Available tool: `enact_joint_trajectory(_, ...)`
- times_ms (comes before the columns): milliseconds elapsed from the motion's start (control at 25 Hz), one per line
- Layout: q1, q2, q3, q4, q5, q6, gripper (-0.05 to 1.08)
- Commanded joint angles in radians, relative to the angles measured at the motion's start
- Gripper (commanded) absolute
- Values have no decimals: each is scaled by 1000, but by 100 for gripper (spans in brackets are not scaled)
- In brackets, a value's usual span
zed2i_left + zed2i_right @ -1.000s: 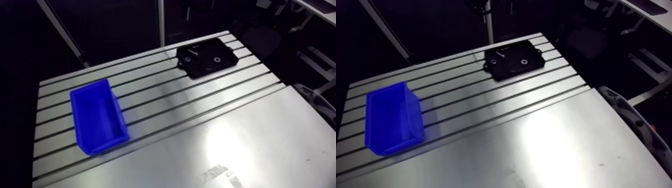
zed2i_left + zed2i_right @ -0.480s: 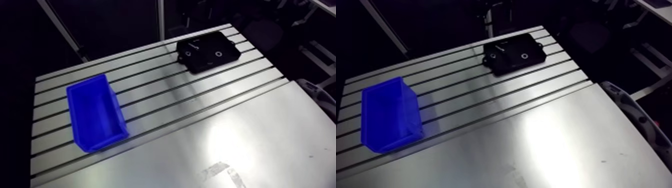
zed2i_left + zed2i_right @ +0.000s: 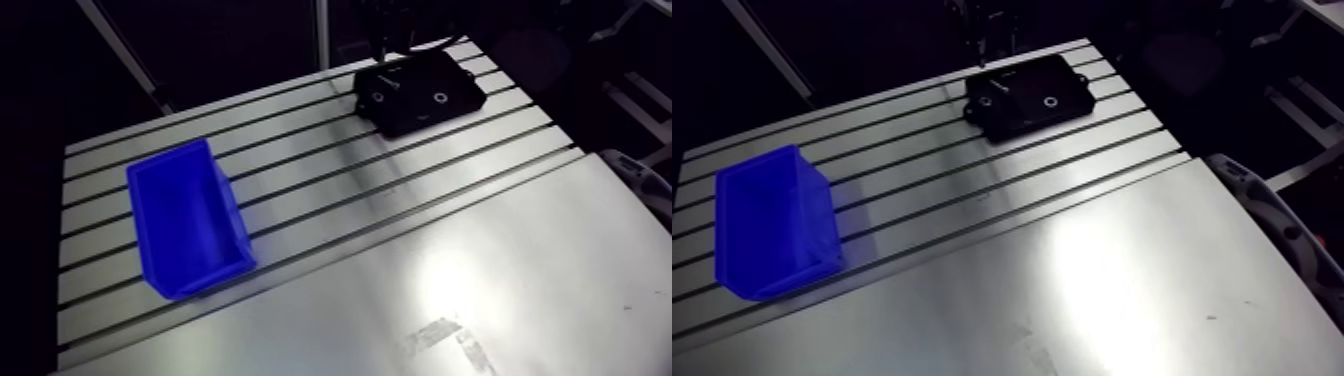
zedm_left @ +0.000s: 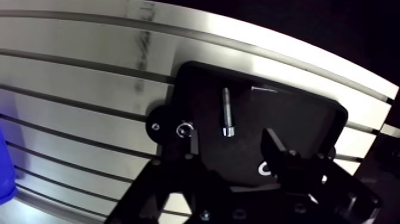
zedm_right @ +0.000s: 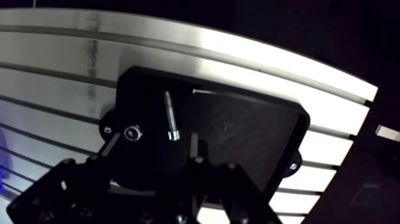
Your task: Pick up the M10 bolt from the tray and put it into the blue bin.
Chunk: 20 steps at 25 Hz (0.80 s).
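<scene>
In the wrist view a silver M10 bolt (image 4: 226, 112) lies on the black tray (image 4: 309, 119). My gripper (image 4: 231, 146) hovers over the tray, open, with nothing between its fingers. The bolt sits just ahead of the gap, its head end nearest the fingertips. In the arm view the tray (image 3: 420, 92) is at the table's far edge and the gripper (image 3: 987, 30) comes down dark above it. The blue bin (image 3: 185, 220) stands empty on the table's left side, far from the tray.
Two small ring-shaped parts also lie on the tray, one (image 4: 184, 129) beside the bolt and one (image 4: 263, 170) under the right finger. The slotted table (image 3: 400, 200) runs between tray and bin, with a smooth plate (image 3: 480, 290) nearer the front.
The arm view has shifted with the arm. The gripper, unseen earlier, now shows at the top edge above the tray. Tray, bolt and bin have not moved.
</scene>
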Motion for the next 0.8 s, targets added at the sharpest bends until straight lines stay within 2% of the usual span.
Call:
enact_joint_trajectory(40,0,20,9,-45,-2,-10,46)
enact_joint_trajectory(320,1,46,7,-48,-26,-19,48)
enact_joint_trajectory(800,1,51,19,-48,-26,-53,50)
